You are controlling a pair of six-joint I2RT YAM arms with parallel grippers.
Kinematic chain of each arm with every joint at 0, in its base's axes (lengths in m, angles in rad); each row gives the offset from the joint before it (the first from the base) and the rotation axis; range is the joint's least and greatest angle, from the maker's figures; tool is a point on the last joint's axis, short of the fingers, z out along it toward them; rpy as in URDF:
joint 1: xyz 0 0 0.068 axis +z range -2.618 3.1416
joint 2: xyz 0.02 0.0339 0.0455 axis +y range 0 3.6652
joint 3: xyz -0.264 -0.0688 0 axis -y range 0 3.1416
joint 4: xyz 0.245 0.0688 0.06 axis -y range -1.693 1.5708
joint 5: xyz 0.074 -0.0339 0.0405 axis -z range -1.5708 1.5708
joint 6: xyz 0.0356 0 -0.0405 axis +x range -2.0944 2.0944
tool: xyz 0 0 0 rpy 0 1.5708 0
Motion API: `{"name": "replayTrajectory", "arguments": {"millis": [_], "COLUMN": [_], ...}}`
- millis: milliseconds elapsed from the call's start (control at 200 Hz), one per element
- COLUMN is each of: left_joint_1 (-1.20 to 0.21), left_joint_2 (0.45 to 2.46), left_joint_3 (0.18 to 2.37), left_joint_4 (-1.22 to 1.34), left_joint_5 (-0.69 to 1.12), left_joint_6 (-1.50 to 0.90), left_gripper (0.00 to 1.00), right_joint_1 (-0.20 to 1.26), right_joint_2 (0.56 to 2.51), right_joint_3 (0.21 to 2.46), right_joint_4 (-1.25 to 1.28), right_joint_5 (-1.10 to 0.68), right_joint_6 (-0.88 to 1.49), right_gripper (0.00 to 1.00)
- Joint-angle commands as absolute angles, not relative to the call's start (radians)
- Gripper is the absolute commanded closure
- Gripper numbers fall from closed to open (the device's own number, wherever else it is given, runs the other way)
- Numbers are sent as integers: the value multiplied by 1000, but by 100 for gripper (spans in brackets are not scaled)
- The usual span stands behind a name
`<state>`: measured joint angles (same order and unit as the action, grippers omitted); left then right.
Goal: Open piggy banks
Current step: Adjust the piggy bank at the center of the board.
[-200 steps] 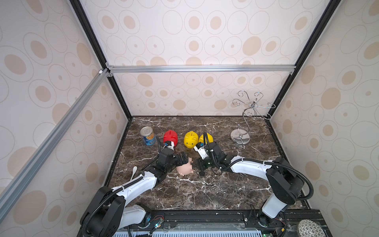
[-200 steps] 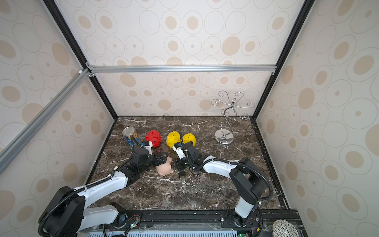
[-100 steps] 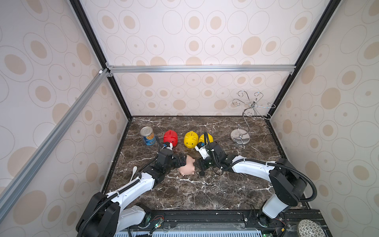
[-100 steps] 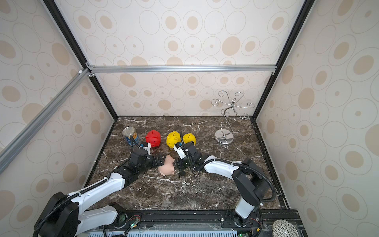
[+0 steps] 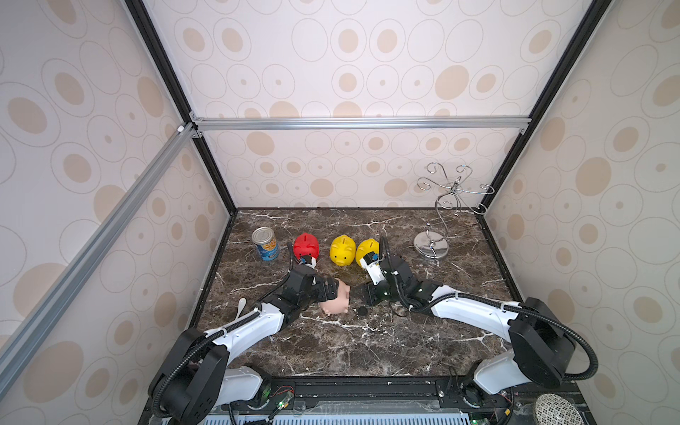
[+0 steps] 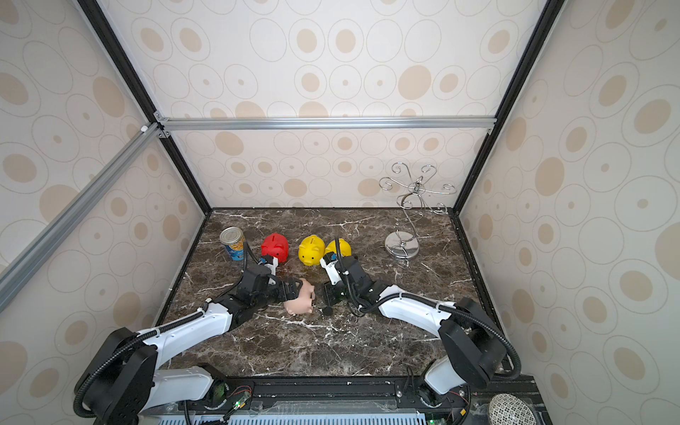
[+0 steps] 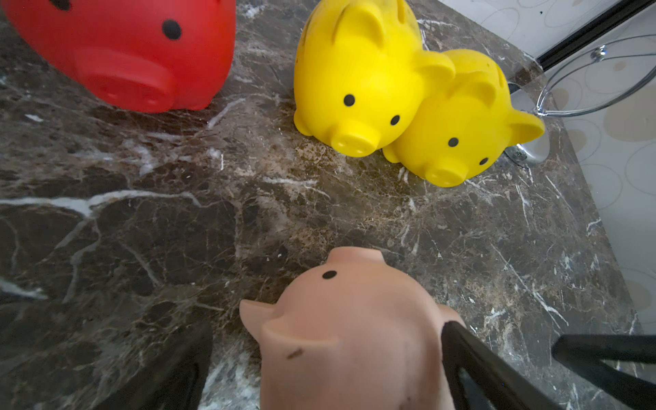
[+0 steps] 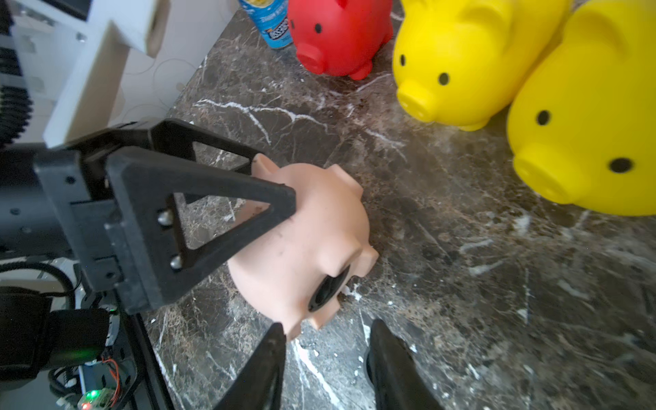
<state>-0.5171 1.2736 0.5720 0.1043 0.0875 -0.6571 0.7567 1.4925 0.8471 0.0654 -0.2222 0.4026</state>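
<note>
Because the pale pink plastic piggy bank (image 5: 335, 304) is tipped over on its side, its tummy does not face the dark marble table (image 5: 368, 349). It lies in the middle of both top views, right between the 2 arms.

The left arm's black fingers (image 8: 280, 198) are spread wide, 1 on each side of the pink pig. 1 finger touches it. The left wrist view shows a strip of table between the pig and the other finger, so I think the pig is let go and just rests there. The right arm's black fingers (image 8: 275, 340) are partly spread with only table between them. They hold nothing.

From the right fingers the pink pig lies just to the left in a top view, very close. Its long way runs from lower left to upper right, in line with the left arm, with the head end away from that arm. A dark round spot on its underside faces the right fingers. A small black round plug (image 5: 362, 310) lies loose on the table just below them. So I think this pig is open, but I cannot tell if the spot is a hole.

3 more pigs stand in a row higher in the frame: a shiny red plastic pig (image 5: 306, 245), a shiny yellow plastic pig (image 5: 342, 250) and a second yellow pig (image 5: 367, 248) touching it. The red 1 is nearer the left arm and the yellow ones are nearer the right arm. Each would need tipping over first.
</note>
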Motion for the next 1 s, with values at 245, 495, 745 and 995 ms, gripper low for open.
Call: {"name": "replayTrajectory", "arguments": {"millis": [245,495,745,995], "left_joint_1": [-521,-521,-518,-517], "left_joint_2": [1332,1379,1403,1436], "left_joint_3": [606,621,625,650], "left_joint_4": [212,236,309,366], "left_joint_5": [164,180,224,281], "left_joint_6": [-621,-608,-557,-541], "left_gripper": [0,0,0,0], "right_joint_1": [703,709,709,709], "right_joint_2": [1649,1649,1652,1648], "right_joint_3": [765,744,726,704], "right_joint_4": [269,285,311,321], "right_joint_5": [-445,-441,-452,-446], "right_joint_6": [629,644,668,670], "right_gripper": [71,68,68,65]}}
